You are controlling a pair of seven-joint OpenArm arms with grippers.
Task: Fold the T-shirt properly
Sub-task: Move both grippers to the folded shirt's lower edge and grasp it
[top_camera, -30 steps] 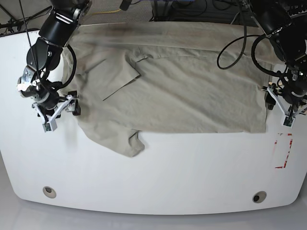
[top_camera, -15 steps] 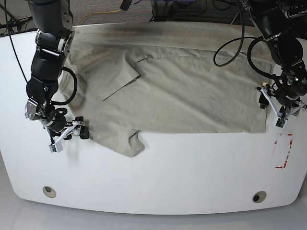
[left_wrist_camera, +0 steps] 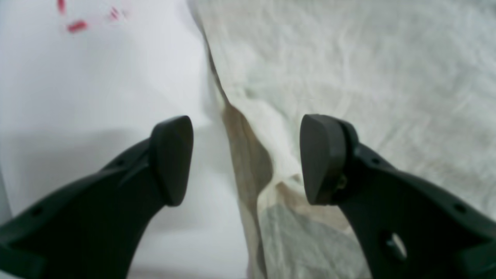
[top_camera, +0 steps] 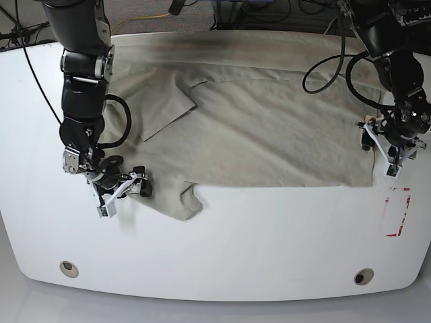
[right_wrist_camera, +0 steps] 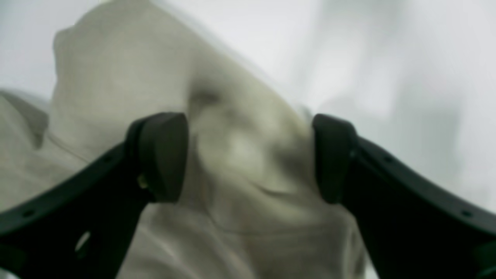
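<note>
Base view showed the T-shirt (top_camera: 249,128) lying spread out over the top half of the white surface (top_camera: 222,249), with one sleeve folded in at the upper left and a loose sleeve sticking down at the lower left of the cloth.

The right gripper (top_camera: 121,192) had moved. A second before it sat higher up and out on the bare surface at the far left of the frame. Now it was lower and closer in, right at the lower left edge of the shirt. In the right wrist view its jaws were wide apart, with a bump of cloth sitting between them, not pinched yet.

The left gripper (top_camera: 385,149) had moved only a little, down and slightly in toward the right edge of the shirt near the hem. In the left wrist view its jaws were apart too, one over the bare surface and one over the cloth, with the shirt's edge between them.

So both grippers looked lined up to grab the edges. The fold itself had not started yet, I think.
</note>
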